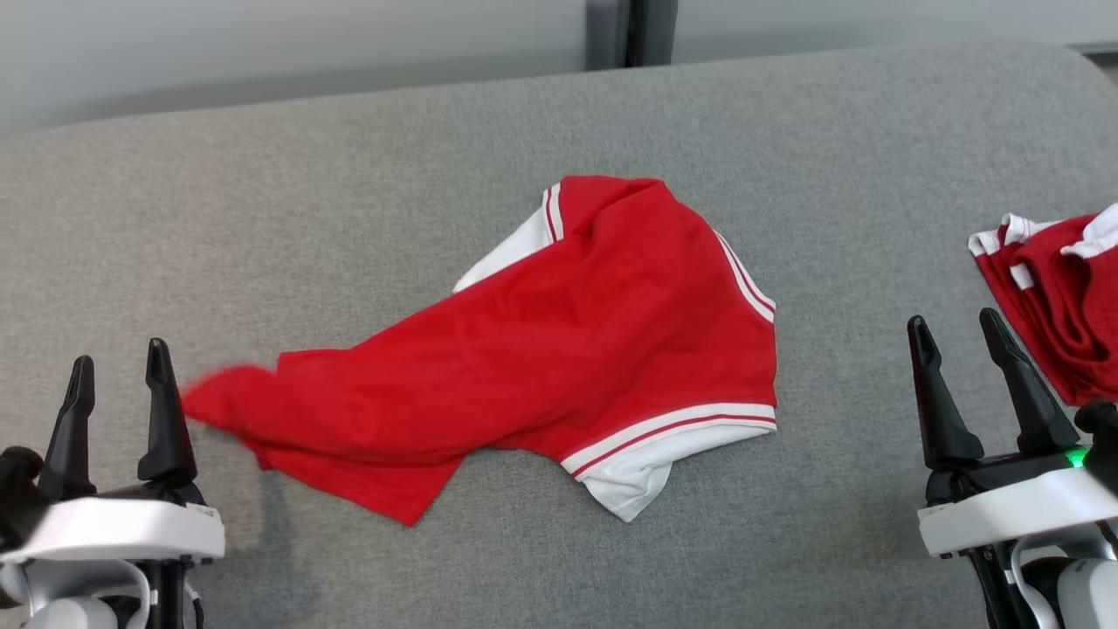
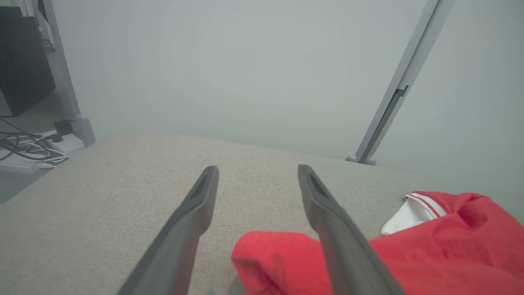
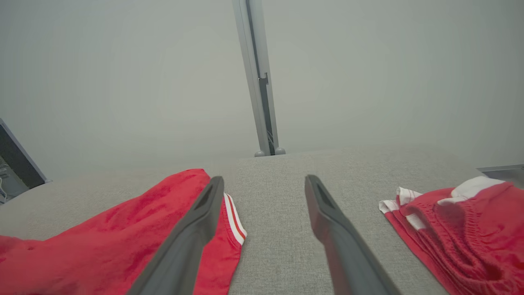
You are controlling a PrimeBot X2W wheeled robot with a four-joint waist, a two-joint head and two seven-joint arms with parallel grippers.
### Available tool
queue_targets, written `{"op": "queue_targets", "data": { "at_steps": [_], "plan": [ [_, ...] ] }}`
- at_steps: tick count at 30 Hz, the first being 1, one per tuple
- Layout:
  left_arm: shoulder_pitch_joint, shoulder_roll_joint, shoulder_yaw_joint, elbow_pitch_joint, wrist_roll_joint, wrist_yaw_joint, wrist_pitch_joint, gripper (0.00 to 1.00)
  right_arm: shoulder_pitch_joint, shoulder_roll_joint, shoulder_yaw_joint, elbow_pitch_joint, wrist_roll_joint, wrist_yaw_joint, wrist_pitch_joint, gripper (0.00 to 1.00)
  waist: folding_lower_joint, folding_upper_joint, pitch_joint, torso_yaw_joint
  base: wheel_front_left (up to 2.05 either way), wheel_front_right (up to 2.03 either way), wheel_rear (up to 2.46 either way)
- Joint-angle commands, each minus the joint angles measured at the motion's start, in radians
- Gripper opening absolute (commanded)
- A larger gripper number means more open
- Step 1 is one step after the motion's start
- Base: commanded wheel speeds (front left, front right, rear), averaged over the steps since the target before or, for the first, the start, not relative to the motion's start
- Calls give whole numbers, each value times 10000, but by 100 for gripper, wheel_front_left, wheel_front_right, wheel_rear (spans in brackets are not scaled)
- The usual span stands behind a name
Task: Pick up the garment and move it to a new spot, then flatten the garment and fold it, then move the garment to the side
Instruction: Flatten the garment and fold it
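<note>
Your left tool (image 1: pixel 120 351) stands with fingers apart, gripping nothing; your right tool (image 1: pixel 952 316) likewise. The red garment (image 1: pixel 559 349) lies crumpled in the middle of the surface (image 1: pixel 349 218), one corner just beside the left tool (blurred, contact unclear). Flattening looks next: take two edges and spread. A second red garment (image 1: pixel 1061 297) is cut off at the right

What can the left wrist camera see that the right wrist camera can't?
Left wrist view, not the right: tangled black cables on the floor, a dark boxy object, and the left gripper, fingers apart. Right wrist view, not the left: a second red-and-white garment lying off to the side, and the right gripper, fingers apart. Both: the crumpled red garment with white striped trim, the grey woven fabric surface and a grey metal post.
</note>
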Motion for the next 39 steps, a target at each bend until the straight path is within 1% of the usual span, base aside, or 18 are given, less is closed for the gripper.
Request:
{"op": "queue_targets", "data": {
  "at_steps": [1,6,13,20,23,26,29,30,31,35,38,39],
  "plan": [
    [138,-21,-34,-176,107,73,-145,100,88,-92,-54,-28,-20,-3,35,100,0,0,-212,93,0,0,0],
    [585,-35,-235,-924,566,270,-489,100,269,-192,-50,-136,-110,-3,154,100,0,0,-611,132,0,0,0],
    [1265,-46,-628,-1805,1108,440,-517,100,682,-266,-71,-316,-195,-3,403,100,0,0,-1027,163,0,0,0],
    [1469,-106,-815,-2020,1115,538,-317,100,890,-242,-99,-439,-154,-3,596,100,0,0,-1138,217,0,0,0],
    [1381,-89,-854,-2045,1109,558,-262,100,781,-415,151,-506,-211,-3,760,100,0,0,-1088,230,0,0,0],
    [1213,-76,-905,-2071,1139,559,-247,100,542,-898,942,-524,-400,-3,1116,100,0,0,-924,255,0,0,0],
    [1011,-82,-1004,-2032,1158,509,-245,100,289,-1619,2223,-345,-474,-3,1551,100,0,0,-678,335,0,0,0],
    [1011,-82,-1004,-2032,1158,509,-245,100,289,-1619,2223,-345,-474,-3,1551,100,0,0,-678,335,0,0,0],
    [847,-123,-1102,-1975,1156,457,-290,100,49,-2126,3125,-132,-413,-3,1767,100,0,0,-490,433,0,0,0],
    [534,-221,-1274,-1798,1132,377,-408,100,-459,-2955,4607,539,-206,-3,1996,100,0,0,-145,670,0,0,0],
    [331,-318,-1397,-1639,1097,329,-497,100,-989,-3385,5271,1132,-253,-3,1873,100,0,0,94,856,0,0,0],
    [331,-318,-1397,-1639,1097,329,-497,100,-989,-3385,5271,1132,-253,-3,1873,100,0,0,94,856,0,0,0]
  ]
}}
